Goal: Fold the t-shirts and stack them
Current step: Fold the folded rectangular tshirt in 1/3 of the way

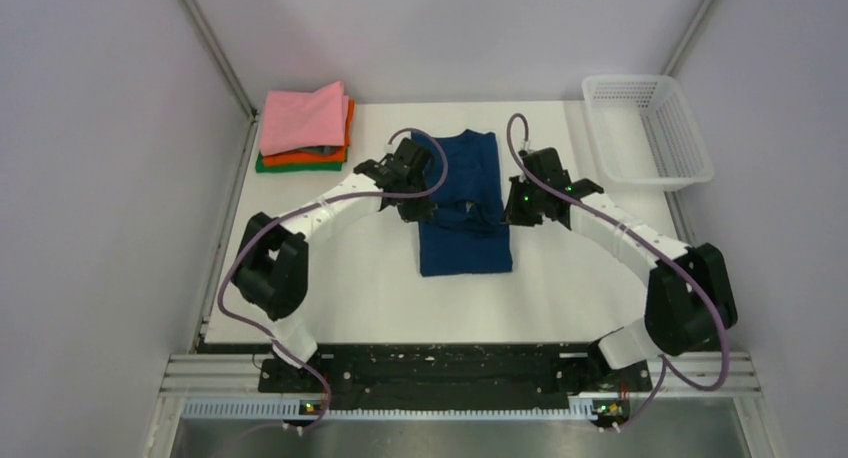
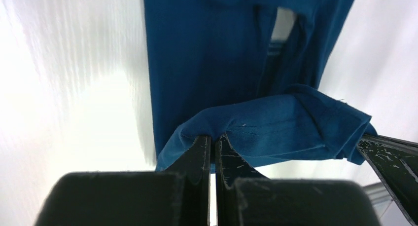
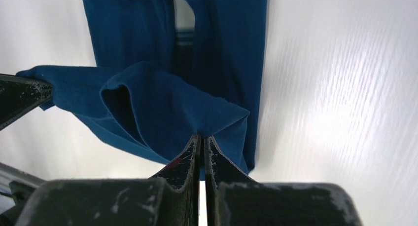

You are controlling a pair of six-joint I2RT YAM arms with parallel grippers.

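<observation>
The dark navy blue t-shirt (image 1: 463, 238) lies folded lengthwise in the middle of the table. My left gripper (image 1: 420, 210) is shut on its left edge and my right gripper (image 1: 512, 212) is shut on its right edge, holding a fold of it lifted above the rest. In the left wrist view the pinched cloth (image 2: 266, 132) hangs from my closed left gripper (image 2: 213, 138). In the right wrist view the cloth (image 3: 162, 102) bunches at my closed right gripper (image 3: 202, 136). Pink (image 1: 300, 116), orange (image 1: 330, 156) and green (image 1: 268, 164) folded shirts are stacked at the far left.
A white mesh basket (image 1: 650, 128) stands at the far right corner of the table. The grey enclosure walls border the table (image 1: 350, 278) on both sides.
</observation>
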